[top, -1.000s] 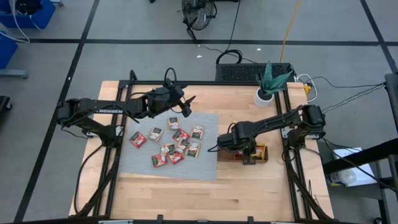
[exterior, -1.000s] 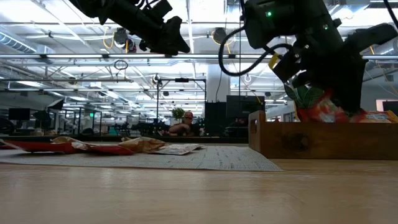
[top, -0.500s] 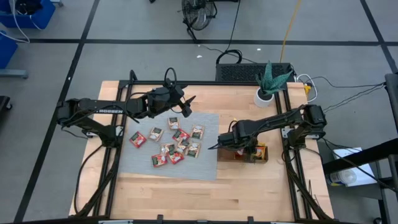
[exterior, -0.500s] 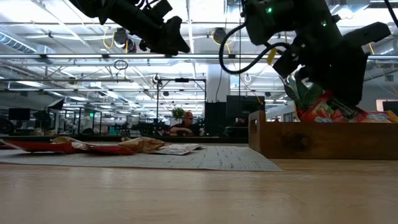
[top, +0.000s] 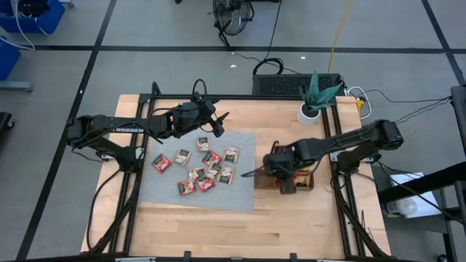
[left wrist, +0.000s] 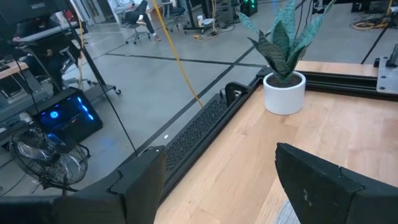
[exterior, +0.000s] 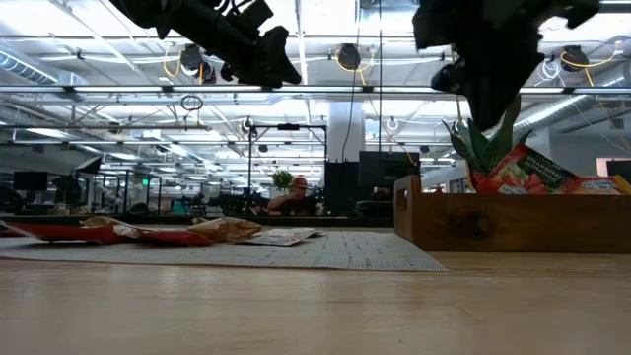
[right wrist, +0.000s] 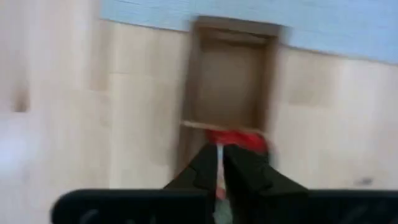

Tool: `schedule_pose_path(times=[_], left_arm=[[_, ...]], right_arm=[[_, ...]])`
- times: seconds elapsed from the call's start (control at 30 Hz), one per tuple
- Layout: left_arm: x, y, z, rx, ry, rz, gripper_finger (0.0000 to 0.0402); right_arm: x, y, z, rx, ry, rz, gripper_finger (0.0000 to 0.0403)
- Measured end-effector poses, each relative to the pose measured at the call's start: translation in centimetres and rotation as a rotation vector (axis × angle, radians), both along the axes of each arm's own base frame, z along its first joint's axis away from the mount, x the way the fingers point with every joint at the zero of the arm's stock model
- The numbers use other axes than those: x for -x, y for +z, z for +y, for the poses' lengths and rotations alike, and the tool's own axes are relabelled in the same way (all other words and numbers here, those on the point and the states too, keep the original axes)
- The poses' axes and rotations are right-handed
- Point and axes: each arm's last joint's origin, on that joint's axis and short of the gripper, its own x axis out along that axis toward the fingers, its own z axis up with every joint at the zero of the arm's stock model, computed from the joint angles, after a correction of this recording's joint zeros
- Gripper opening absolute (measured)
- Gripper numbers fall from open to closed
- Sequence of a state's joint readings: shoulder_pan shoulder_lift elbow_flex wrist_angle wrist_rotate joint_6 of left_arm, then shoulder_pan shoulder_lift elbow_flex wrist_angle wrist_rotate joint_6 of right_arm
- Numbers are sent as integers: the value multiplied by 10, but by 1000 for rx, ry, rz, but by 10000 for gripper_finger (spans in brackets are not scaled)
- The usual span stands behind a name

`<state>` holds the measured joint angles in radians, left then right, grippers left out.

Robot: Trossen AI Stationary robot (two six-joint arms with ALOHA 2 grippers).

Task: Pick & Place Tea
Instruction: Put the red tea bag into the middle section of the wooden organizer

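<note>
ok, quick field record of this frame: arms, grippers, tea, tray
left gripper: open, empty, held above the far edge of the grey mat
right gripper: fingers together, nothing between them, above the wooden tray
tea sachets on mat: about ten, loosely clustered, mostly red, white and green
tea in tray: red sachets showing above the rim; an empty compartment shows in the right wrist view
plant pot: far edge of the table, beyond the tray

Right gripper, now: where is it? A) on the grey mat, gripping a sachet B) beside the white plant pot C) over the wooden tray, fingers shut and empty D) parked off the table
C: the right gripper hangs over the wooden tray, its fingers together with nothing between them, a red sachet lying in the tray below.
</note>
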<state>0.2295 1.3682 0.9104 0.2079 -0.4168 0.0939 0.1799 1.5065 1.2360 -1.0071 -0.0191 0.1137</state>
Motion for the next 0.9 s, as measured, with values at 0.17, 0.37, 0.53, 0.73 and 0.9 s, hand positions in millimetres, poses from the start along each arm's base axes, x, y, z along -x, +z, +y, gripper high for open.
schedule_pose_path(times=[0.17,0.37,0.53,0.73,0.9], left_arm=[[0,0,0,-1,0,6,296],[0,0,0,-3,-1,6,296],[0,0,0,0,0,3,296],[0,0,0,3,1,0,296],[0,0,0,3,1,0,296]], right_arm=[[11,-43,0,-59,19,12,1],[24,-78,-7,-67,-60,39,0],[24,-78,-8,-10,-65,28,0],[17,-64,-2,112,-35,-24,0],[15,-58,2,56,-32,-23,0]])
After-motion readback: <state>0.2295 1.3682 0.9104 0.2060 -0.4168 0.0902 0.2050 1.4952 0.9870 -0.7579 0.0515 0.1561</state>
